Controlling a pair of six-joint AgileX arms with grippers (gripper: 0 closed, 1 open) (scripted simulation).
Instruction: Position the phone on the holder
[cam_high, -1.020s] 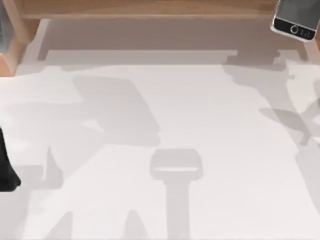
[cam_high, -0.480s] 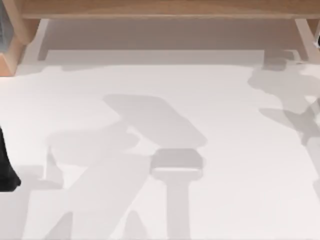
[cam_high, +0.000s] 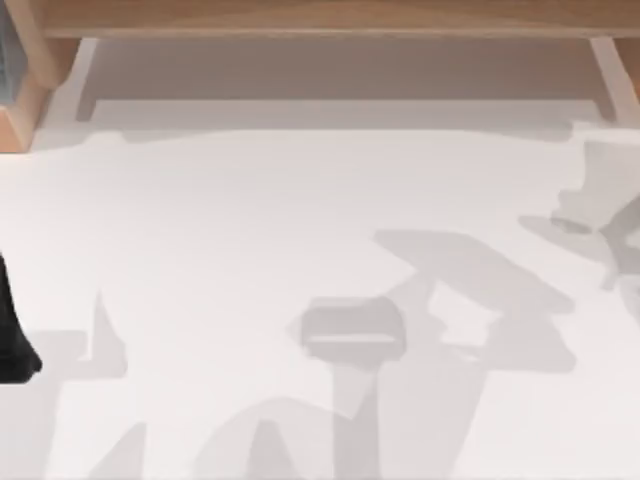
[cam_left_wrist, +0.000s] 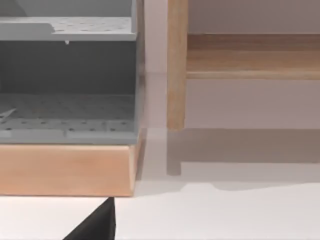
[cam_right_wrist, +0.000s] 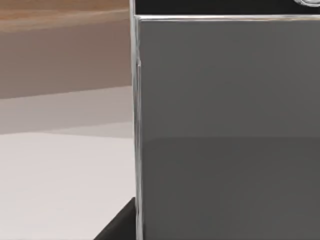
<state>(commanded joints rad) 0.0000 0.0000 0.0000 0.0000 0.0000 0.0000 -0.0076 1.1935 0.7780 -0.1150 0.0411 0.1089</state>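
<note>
Right wrist view is taken up close by the phone (cam_right_wrist: 225, 125), its grey screen, silver rim and a strip of black bezel held right against the camera; a dark part of the right gripper is seen at the lower edge, but whether its fingers are closed on the phone cannot be told from here, though the phone is judged to be carried by this arm. In the top view, the phone, which a second ago was seen at the far right corner of the table and half a second ago was only a sliver at the right edge, is no longer to be seen, while the cast shadows have swept from the middle of the table (cam_high: 200, 220) towards the right. From this it is judged that the phone is being carried high towards the holder, with placement not yet made. The left arm (cam_high: 12, 330) is parked at the table's left edge, facing a grey shelf unit (cam_left_wrist: 67, 80). No brand, label or writing can be read anywhere
</note>
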